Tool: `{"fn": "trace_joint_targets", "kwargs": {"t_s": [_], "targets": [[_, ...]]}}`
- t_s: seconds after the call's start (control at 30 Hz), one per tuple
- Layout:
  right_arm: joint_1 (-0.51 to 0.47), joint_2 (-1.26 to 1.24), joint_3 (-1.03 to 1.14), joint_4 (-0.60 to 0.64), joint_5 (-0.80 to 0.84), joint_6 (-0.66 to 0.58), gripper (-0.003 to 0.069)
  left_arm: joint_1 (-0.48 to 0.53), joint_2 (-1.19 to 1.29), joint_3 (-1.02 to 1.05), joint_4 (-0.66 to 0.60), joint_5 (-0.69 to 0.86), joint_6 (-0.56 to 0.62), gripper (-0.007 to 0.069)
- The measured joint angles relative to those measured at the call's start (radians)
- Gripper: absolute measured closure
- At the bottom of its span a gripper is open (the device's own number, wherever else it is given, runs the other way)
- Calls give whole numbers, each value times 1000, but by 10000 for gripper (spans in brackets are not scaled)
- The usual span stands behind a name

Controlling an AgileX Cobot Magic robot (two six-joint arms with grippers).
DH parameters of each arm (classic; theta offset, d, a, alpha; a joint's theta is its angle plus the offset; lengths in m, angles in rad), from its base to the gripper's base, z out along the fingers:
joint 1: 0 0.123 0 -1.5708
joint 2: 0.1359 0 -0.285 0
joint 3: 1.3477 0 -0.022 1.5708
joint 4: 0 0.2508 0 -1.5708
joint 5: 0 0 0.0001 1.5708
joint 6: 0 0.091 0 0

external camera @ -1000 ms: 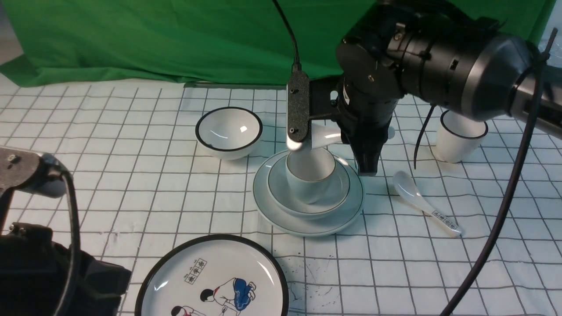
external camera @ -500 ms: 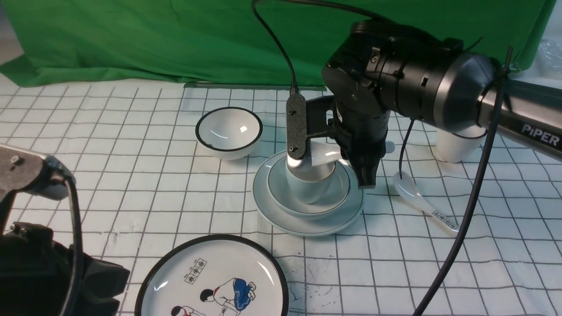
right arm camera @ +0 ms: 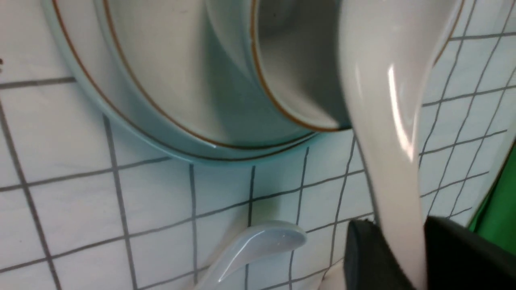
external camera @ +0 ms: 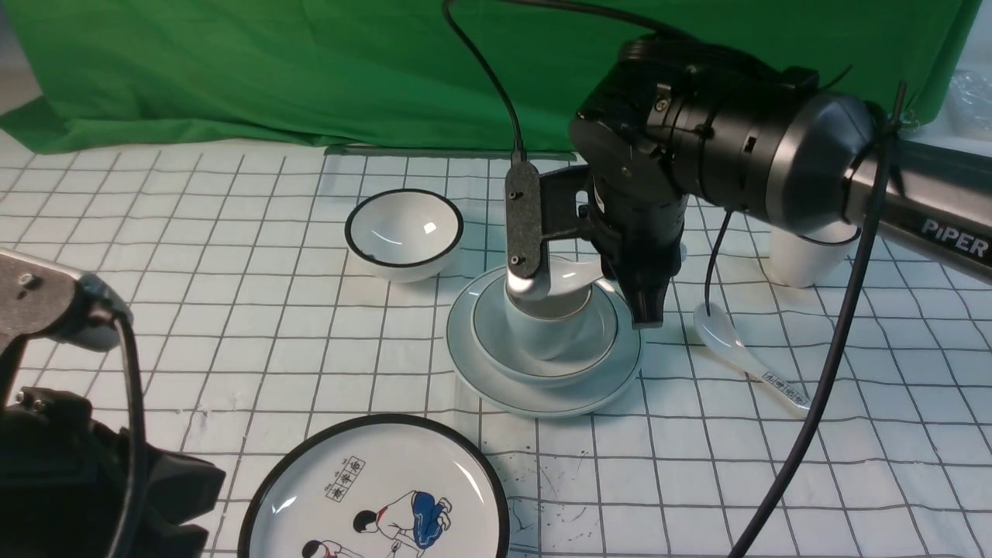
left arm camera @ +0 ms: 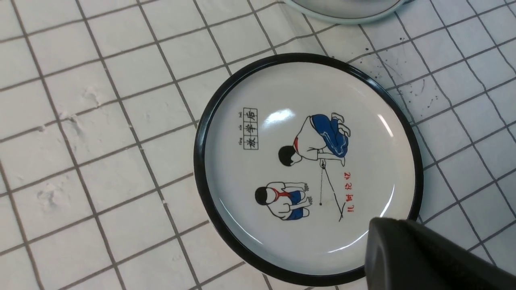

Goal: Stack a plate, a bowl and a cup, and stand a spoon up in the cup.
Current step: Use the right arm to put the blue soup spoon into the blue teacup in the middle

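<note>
Right gripper (right arm camera: 397, 227) had come down over the stack within the last second, jaws narrow on the handle of the spoon (external camera: 572, 273). Spoon lay tilted, scoop end at the mouth of the cup (external camera: 546, 329), lower than before. Cup sat in bowl (external camera: 601, 341), bowl on plate (external camera: 480, 376). Judged: stacking done, and only lowering and letting go of the spoon remained.

Bright, even overhead light puts white glare on the cartoon plate (left arm camera: 363, 161) and the spoon (right arm camera: 383, 100); shadows are faint. Near the spoon, the cup (right arm camera: 290, 60) looks blurred.
</note>
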Motion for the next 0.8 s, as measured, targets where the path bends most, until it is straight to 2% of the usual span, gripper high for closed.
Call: {"fn": "trace_joint_targets", "kwargs": {"t_s": [0.17, 0.43, 0.8], "targets": [[0, 0, 0, -4, -26, 0, 424, 0, 0, 0, 23, 0, 3, 624], [7, -1, -12, -54, 55, 0, 424, 0, 0, 0, 40, -2, 3, 624], [7, -1, -114, -57, 155, 37, 423, 0, 0, 1, 39, -18, -4, 624]]}}
